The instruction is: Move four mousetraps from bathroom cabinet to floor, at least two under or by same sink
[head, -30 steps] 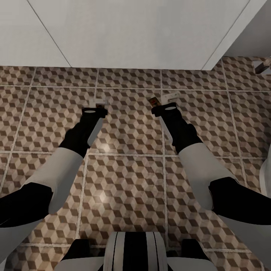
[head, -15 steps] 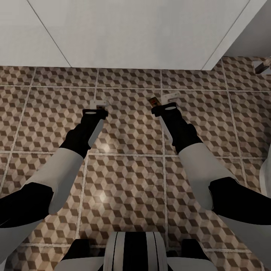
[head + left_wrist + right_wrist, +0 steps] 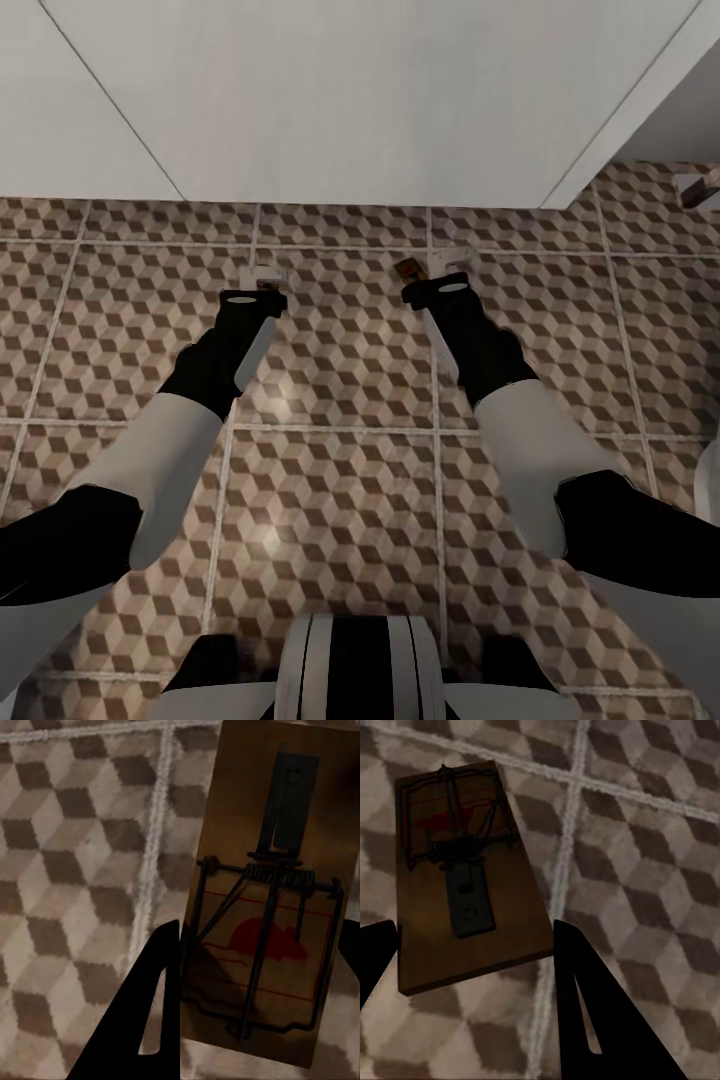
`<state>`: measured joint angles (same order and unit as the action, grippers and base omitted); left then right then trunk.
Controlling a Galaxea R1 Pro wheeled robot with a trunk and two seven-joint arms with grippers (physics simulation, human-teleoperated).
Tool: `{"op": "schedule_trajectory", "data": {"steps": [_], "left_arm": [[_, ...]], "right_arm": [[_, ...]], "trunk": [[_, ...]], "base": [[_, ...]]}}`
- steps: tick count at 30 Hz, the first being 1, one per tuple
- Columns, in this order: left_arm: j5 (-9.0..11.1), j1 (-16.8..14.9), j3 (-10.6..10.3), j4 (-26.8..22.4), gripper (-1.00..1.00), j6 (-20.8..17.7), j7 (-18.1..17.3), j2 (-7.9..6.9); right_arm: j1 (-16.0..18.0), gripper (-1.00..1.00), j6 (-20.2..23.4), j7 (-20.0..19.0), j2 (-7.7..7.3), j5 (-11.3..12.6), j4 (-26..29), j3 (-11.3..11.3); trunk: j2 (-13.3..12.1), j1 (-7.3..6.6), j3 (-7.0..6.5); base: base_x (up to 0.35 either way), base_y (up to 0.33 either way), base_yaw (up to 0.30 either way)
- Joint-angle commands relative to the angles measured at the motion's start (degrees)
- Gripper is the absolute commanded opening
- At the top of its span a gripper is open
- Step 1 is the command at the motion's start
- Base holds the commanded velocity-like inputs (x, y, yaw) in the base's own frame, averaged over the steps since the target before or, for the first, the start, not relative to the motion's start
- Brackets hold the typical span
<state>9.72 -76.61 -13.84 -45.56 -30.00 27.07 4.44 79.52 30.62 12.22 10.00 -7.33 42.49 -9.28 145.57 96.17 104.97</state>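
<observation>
Jaws of both grippers (image 3: 262, 283) (image 3: 432, 272) holding mousetraps (image 3: 266, 907) (image 3: 461, 866) as before, over bathroom floor (image 3: 340, 480), camera shifted.

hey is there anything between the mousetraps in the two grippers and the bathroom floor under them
Nothing visible. The left gripper holds a mousetrap and the right gripper holds another mousetrap. Behind each board both wrist views show bare cube-patterned bathroom floor. The white vanity lies beyond the grippers, not under them.
</observation>
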Motion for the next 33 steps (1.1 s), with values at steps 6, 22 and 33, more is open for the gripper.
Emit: {"op": "schedule_trajectory", "data": {"steps": [6, 22, 33], "left_arm": [[0.4, 0.0, -0.2, -0.1, -1.00, -0.2, 0.7, -0.11], [0.5, 0.8, -0.2, 0.0, -1.00, -0.2, 0.7, -0.13], [0.4, 1.4, -0.2, 0.0, -1.00, -0.2, 0.7, -0.13]], "right_arm": [[0.0, -1.00, 0.5, 0.3, 0.00, -0.4, 0.1, -0.1], [0.0, -1.00, 0.5, 0.3, 0.00, -0.4, 0.0, -0.1], [0.0, -1.00, 0.5, 0.2, 0.00, -0.3, -0.2, -0.1]], "trunk": [[0.0, 0.02, 0.03], [0.0, 0.02, 0.03], [0.0, 0.02, 0.03]], "base": [[0.252, 0.034, 0.000], [0.145, 0.094, 0.000], [0.002, 0.001, 0.000]]}}
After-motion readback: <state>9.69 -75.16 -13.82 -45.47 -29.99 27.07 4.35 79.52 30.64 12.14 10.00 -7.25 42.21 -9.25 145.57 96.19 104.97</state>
